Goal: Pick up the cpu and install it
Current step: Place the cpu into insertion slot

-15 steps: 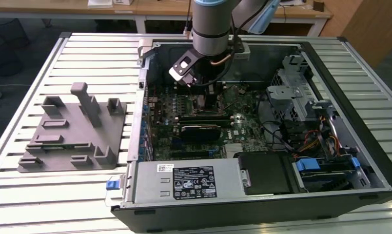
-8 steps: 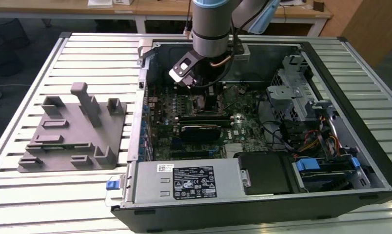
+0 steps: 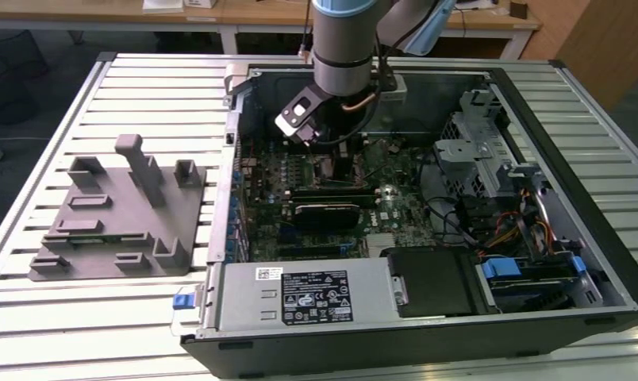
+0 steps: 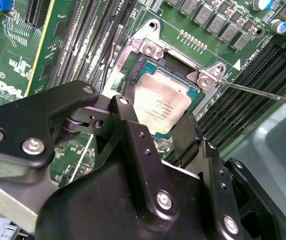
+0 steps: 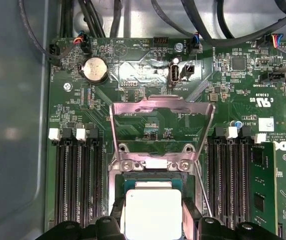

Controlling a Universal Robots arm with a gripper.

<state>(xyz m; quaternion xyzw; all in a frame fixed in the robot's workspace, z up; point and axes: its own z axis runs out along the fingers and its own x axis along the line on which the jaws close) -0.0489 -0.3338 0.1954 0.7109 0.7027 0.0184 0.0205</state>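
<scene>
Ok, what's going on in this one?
A robot arm reaches into an open computer case. Its gripper is closed on the cpu by two opposite edges, at the motherboard socket, whose metal retention frame is flipped open. Whether the chip is fully seated cannot be told.

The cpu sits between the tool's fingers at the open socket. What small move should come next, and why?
Probably ease the tool straight down a little, fingers closed. In both wrist views the cpu lies between the fingers, lined up with the socket frame, and the load plate stands flipped open. Whether the cpu is seated cannot be told, so release seems early.
</scene>
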